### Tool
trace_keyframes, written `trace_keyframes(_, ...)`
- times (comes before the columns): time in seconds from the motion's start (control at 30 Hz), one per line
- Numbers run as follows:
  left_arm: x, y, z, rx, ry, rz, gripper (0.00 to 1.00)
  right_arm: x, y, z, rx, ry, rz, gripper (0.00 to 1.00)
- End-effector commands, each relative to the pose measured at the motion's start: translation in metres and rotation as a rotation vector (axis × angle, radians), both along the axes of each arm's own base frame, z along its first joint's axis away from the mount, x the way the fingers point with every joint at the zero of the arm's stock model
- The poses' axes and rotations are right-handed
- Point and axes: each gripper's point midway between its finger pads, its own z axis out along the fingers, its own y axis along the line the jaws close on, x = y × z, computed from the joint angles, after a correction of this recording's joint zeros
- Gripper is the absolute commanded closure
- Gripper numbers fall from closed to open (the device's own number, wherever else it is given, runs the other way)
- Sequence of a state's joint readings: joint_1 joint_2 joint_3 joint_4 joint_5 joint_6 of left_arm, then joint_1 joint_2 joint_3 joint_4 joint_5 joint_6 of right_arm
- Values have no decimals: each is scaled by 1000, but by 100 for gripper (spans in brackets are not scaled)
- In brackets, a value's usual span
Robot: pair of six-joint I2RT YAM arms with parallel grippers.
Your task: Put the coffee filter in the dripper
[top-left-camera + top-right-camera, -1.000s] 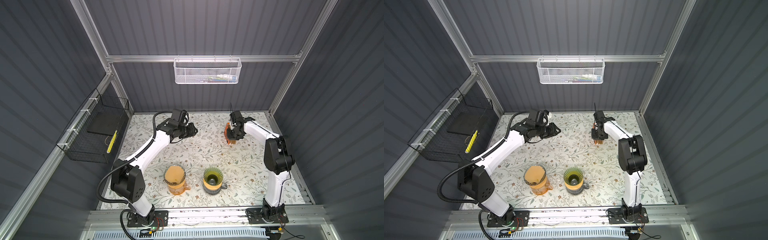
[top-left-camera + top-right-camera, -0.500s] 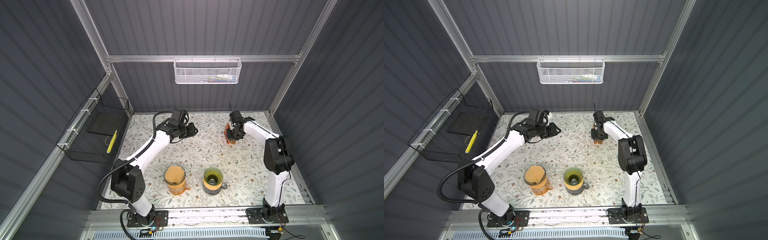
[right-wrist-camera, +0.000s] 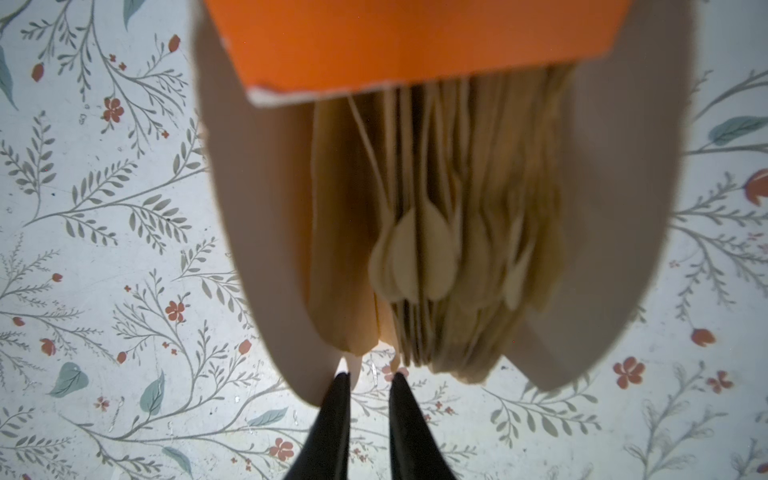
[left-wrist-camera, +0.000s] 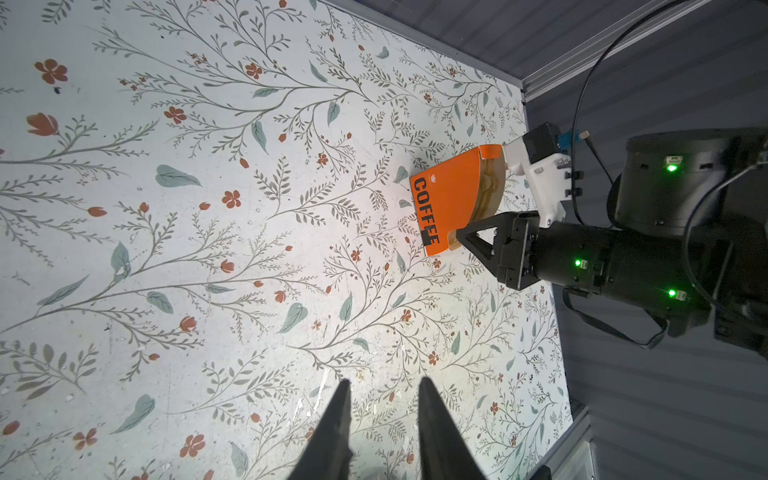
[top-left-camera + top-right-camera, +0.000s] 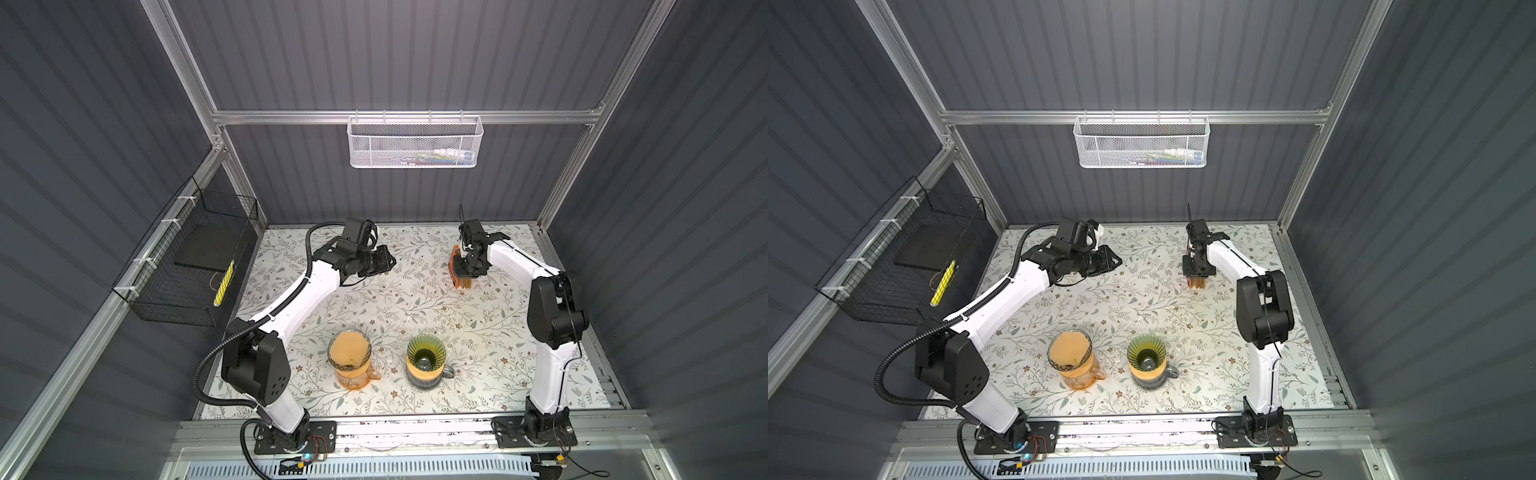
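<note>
Paper filters (image 3: 436,257) near right pincer (image 3: 370,376) (ahead)

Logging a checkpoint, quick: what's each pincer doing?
Left pincer: open, empty.
Right pincer: at the coffee filters in the orange box; grip cannot be told.

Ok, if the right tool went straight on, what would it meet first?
Most likely the paper filters standing in the open orange box just ahead of the right tool; depth is unclear.
</note>
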State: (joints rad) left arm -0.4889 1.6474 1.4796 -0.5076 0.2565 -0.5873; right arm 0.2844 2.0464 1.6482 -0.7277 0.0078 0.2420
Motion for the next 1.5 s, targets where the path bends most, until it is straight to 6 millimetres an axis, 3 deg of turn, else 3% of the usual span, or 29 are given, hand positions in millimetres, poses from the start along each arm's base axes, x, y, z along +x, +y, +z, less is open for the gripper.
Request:
trace_keyframes(0.0,-3,2,9,-20,-7,-1,71,3,1,-5,-18,10,9,79)
trace_keyframes(0.6,-4,5,10,-16,-10,7,71,8,0,-14,-37,21,1,82)
trace_keyframes(0.67,-3,5,9,-15,-10,7,71,7,-1,-14,-41,21,1,84)
trace_keyframes(0.8,-3,4,9,-17,-8,6,71,6,0,-10,-37,19,1,100)
trace_keyframes(1.1,-4,4,11,-27,-12,5,71,-6,0,13,-11,-13,-7,100)
trace_keyframes(1.13,-4,4,11,-28,-12,6,71,-8,-1,14,-8,-15,-10,96)
trace_keyframes(1.23,-5,4,11,-34,-11,7,71,-11,-3,12,-13,-12,-16,85)
trace_keyframes(1.47,-5,3,10,-36,-8,-1,71,-13,-3,-1,-16,17,-22,83)
